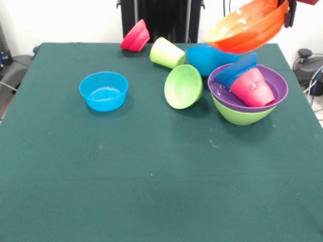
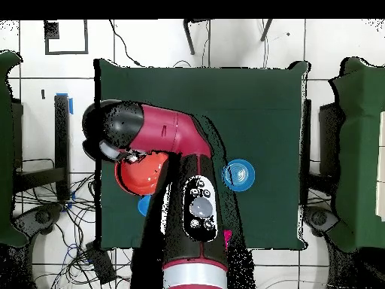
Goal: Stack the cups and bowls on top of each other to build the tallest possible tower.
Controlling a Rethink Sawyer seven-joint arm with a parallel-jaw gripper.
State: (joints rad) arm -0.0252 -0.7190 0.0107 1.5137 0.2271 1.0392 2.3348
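My gripper (image 1: pixel 288 13) at the top right is shut on the rim of the large orange bowl (image 1: pixel 246 24) and holds it tilted in the air above the tower. The tower is a large lime-green bowl (image 1: pixel 241 115) with a purple bowl (image 1: pixel 276 86) nested in it. A red cup (image 1: pixel 254 88) and a small dark blue bowl (image 1: pixel 236 70) lie tilted inside the purple bowl. In the overhead view the orange bowl (image 2: pixel 143 174) shows under the arm (image 2: pixel 169 135), which hides the tower.
A large light blue bowl (image 1: pixel 203 58), a small lime-green bowl (image 1: pixel 182 86) and a lime-green cup (image 1: pixel 166 52) lie on their sides left of the tower. A pink-red bowl (image 1: pixel 135 36) leans at the back edge. A small light blue bowl (image 1: pixel 103 91) (image 2: pixel 239 175) stands upright.
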